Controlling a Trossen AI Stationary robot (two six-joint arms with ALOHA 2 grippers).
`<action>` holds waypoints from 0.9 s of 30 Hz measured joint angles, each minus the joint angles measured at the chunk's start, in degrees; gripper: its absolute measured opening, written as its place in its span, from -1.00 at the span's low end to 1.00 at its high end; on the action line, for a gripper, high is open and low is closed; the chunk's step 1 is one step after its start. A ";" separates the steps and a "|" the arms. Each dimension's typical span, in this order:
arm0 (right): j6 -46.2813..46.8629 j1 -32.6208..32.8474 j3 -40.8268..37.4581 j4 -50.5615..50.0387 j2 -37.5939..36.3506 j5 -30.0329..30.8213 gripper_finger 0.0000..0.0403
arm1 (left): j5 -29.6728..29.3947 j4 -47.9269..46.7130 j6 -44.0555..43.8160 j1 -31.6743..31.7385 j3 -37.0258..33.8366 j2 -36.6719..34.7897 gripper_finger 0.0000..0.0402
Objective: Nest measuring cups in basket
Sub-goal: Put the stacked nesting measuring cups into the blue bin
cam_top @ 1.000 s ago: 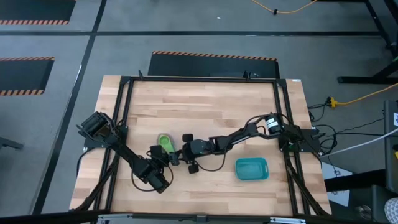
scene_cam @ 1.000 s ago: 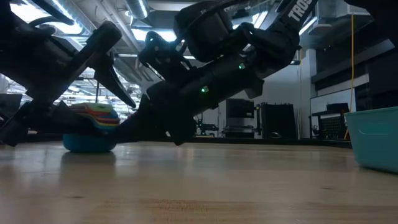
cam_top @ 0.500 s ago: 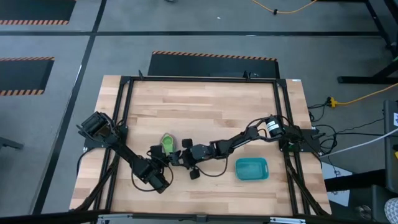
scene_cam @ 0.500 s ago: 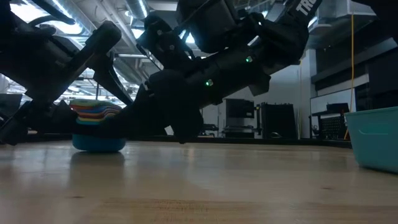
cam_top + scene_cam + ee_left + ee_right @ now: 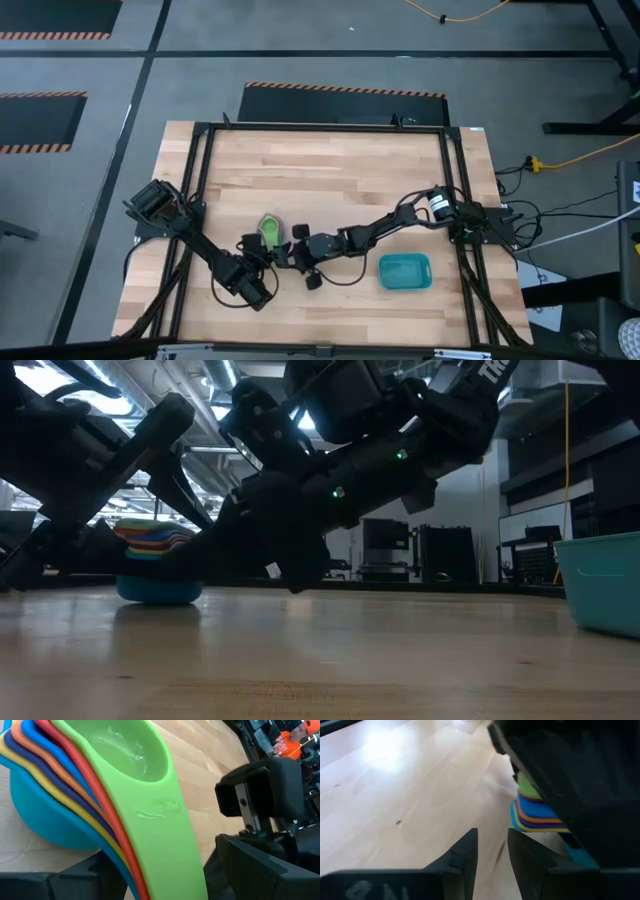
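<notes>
The measuring cups (image 5: 268, 229) are nested in one stack, green on top and light blue at the bottom. In the low view the stack (image 5: 157, 565) rests by its bottom cup on the table, left of centre. My left gripper (image 5: 261, 250) is part open around the stacked handles, on the stack's near side. My right gripper (image 5: 297, 255) is low over the table just right of the stack. Its fingers (image 5: 470, 855) stand a narrow gap apart with only bare table between them. The teal basket (image 5: 404, 271) stands to the right and holds nothing. My left gripper surrounds the stacked flat handles (image 5: 150, 855) with its two fingers, all layers together, at the handles' free ends. It comes slanting from the table's near left side, along the handles. The bottom cup (image 5: 158, 590) sits on the table, and the stack stays upright.
The basket also shows at the right edge of the low view (image 5: 605, 582). The black frame rails (image 5: 200, 180) run along the table's edges. Bare wood (image 5: 330, 170) lies on the far half of the table.
My right gripper has gone toward the table's near edge and a little left, closer to the stack and my left gripper. The stack has slid a little toward the table's right, still upright on its bottom cup.
</notes>
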 joint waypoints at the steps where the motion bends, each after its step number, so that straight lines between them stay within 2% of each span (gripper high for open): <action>1: -0.19 0.19 -0.01 0.00 -0.02 0.00 -0.44 | 0.00 0.00 0.00 0.00 0.00 0.00 0.37; 7: -0.48 1.69 -0.06 -3.15 -1.30 -0.05 -0.44 | 0.00 -0.01 0.03 0.00 0.00 0.00 0.37; 17: -4.93 4.97 -0.08 -11.48 -12.94 0.09 -0.44 | -0.01 -0.03 0.06 0.00 0.00 0.00 0.37; 22: -5.09 6.12 -0.08 -11.47 -17.88 0.10 -0.44 | 0.00 0.45 0.05 0.35 0.00 0.00 0.37; 27: -4.57 6.63 -0.07 -10.90 -18.78 0.13 -0.44 | 0.28 0.49 0.04 1.17 0.00 0.00 0.37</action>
